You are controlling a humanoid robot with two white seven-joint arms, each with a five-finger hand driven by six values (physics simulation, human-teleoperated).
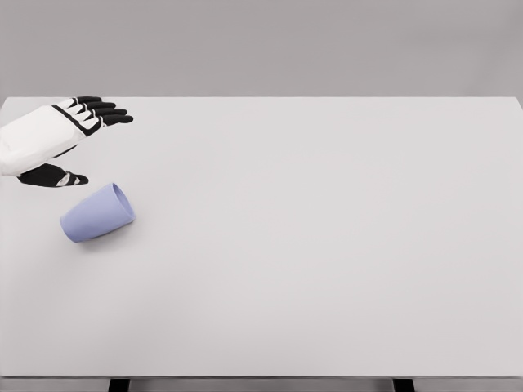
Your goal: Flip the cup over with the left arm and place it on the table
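A lavender-blue cup (97, 213) lies on its side on the white table (310, 245), near the left edge, its mouth facing up and to the right. My left hand (82, 139) hovers just above and behind the cup, fingers (106, 113) stretched out to the right and thumb (57, 176) spread below. The hand is open and holds nothing; a small gap separates the thumb from the cup. The right arm is out of view.
The table's far edge runs along the top of the view against a grey wall, and its near edge runs along the bottom, with dark legs (119, 385) below.
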